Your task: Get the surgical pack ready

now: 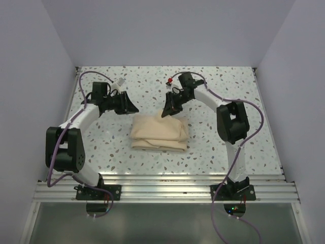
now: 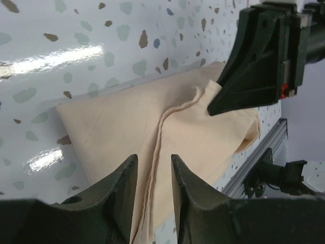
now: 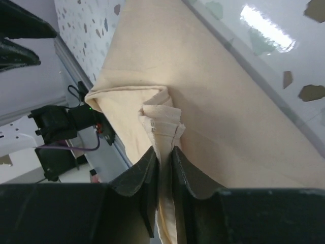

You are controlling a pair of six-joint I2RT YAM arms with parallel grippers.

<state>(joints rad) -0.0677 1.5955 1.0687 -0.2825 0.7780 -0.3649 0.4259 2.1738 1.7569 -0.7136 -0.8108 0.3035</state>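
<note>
Seemingly well advanced, the pack is a tan-beige folded cloth bundle (image 1: 158, 133) lying at the middle of the speckled white tabletop (image 1: 244, 147). It is several layers deep, with no steel tray, scissors or gauze showing (whether they sit inside cannot be told). The right gripper (image 3: 163, 152) is at the middle of the bundle's upper edge in the overhead view, its jaws pressed together on a small pleated flap of the cloth. The left gripper (image 2: 154, 162) hangs just off the upper left corner, jaws apart and gripping nothing. What seems left is drawing that last flap over and tucking it. Around the bundle are a purple cable (image 3: 66, 148), a small red marker (image 1: 168, 80) beside the right wrist, and an aluminium rail (image 1: 162, 190) along the bottom of the frame. Nothing lies between the grippers and the cloth.
</note>
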